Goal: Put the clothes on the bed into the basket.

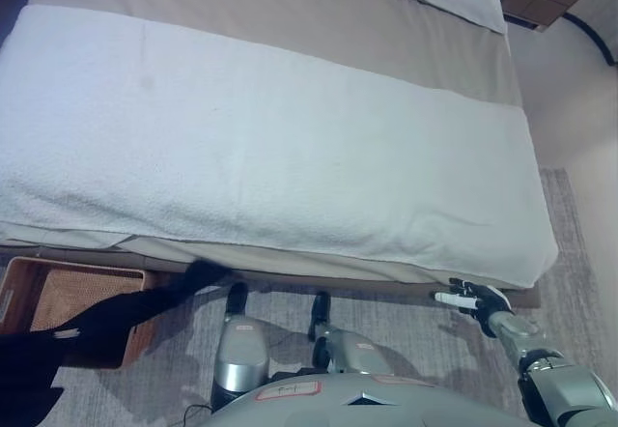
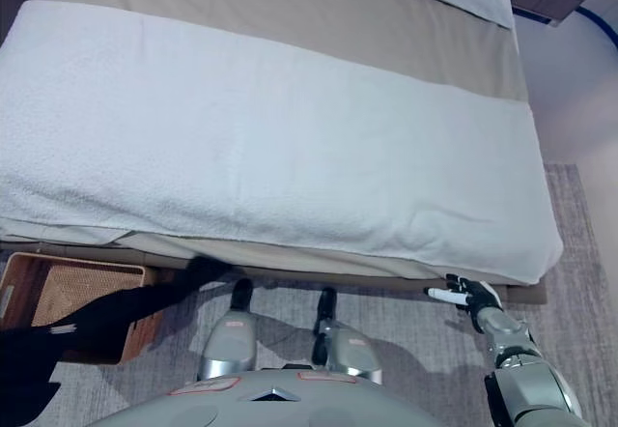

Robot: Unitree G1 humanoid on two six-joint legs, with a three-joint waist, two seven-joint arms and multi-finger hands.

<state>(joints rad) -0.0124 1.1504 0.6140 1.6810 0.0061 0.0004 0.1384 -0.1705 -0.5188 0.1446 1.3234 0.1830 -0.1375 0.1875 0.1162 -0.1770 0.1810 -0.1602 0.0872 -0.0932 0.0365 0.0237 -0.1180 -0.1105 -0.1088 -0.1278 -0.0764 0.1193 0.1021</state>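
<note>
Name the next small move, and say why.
Probably shift the black garment forward and drop it into the basket: it drapes across the basket's right rim, partly over the floor. The bed shows no other clothes; the right hand is open beside it.

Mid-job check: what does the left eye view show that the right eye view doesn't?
Only the left eye view: a thin dark cable on the floor by the robot's base. Only the right eye view: nothing extra of note. Both: the white blanket on the bed, the basket on the floor at left, a black garment reaching across its front toward the bed edge, and the right hand open by the bed's corner.
</note>
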